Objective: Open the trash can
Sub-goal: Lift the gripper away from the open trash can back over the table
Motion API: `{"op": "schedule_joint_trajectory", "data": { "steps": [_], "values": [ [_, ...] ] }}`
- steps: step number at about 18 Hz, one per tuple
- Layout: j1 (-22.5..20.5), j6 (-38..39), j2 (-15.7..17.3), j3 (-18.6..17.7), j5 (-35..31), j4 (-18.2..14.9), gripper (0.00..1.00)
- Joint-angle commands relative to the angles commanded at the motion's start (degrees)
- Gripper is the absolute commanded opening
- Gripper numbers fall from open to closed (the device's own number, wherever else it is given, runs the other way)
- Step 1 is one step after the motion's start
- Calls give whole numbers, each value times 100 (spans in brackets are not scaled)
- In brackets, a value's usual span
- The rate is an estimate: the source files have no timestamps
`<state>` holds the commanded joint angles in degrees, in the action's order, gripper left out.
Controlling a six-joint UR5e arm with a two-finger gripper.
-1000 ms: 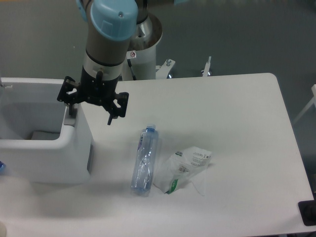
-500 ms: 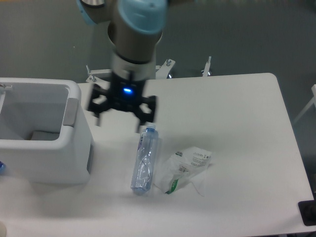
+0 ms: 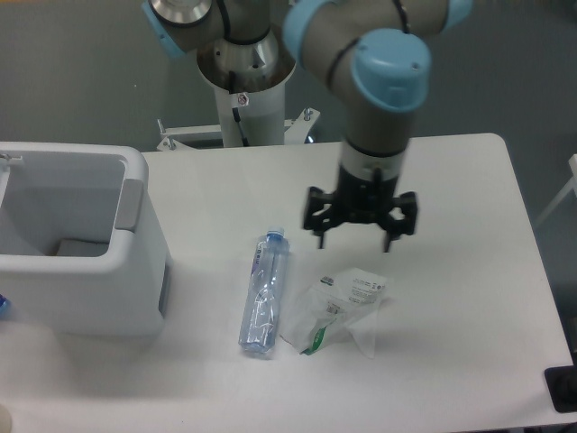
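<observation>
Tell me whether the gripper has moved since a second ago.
Yes. The gripper has swung right, from the trash can rim across the bottle to above the plastic bag.

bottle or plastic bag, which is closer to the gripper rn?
The plastic bag. It lies almost directly below the open gripper in the picture, while the bottle lies further off to the left, toward the trash can.

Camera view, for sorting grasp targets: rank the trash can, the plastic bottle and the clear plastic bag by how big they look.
1. The trash can, by far the largest.
2. and 3. The plastic bottle and the clear plastic bag look close in size: the bottle is longer, the bag wider, so no firm order between them.
</observation>
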<state>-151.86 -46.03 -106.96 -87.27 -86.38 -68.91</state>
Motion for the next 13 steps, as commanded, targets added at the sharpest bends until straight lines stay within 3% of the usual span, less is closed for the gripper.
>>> {"op": "schedule_joint_trajectory", "data": {
  "steps": [5,9,13],
  "values": [
    [-563,-923,-255,69,-265,185,100],
    [-739,-1820,-554,271,-292,229,100],
    [-854,-1936,-712,351,-300,465,100]
  ]
}}
